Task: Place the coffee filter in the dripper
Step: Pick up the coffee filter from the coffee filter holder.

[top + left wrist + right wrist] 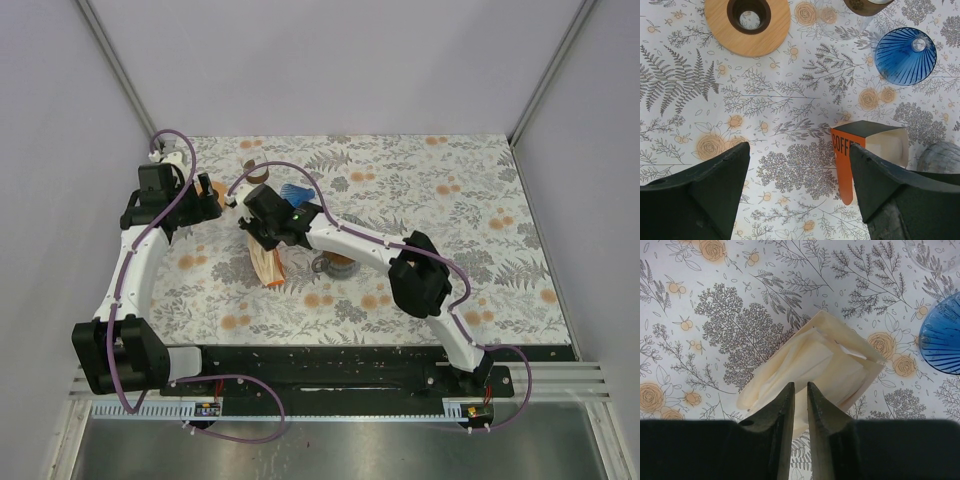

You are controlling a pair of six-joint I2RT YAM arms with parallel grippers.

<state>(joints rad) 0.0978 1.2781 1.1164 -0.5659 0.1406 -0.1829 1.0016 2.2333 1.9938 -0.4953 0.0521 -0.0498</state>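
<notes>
The blue ribbed dripper (pixel 296 192) stands on the floral table; it also shows in the left wrist view (pixel 905 55) and at the right edge of the right wrist view (pixel 942 340). An orange-and-cream coffee filter box (pixel 875 145) lies on its side with cream paper filters (pixel 805 365) spilling from its open end. My right gripper (pixel 800 386) is over these filters, its jaws nearly together with filter paper between them; in the top view it (pixel 265 232) is just above the box (pixel 268 265). My left gripper (pixel 797 150) is open and empty, left of the box.
A round wooden stand with a hole (pixel 747 22) lies at the back left. A glass carafe with a wooden collar (pixel 860 6) stands next to the dripper. A glass vessel with a handle stands right of the box.
</notes>
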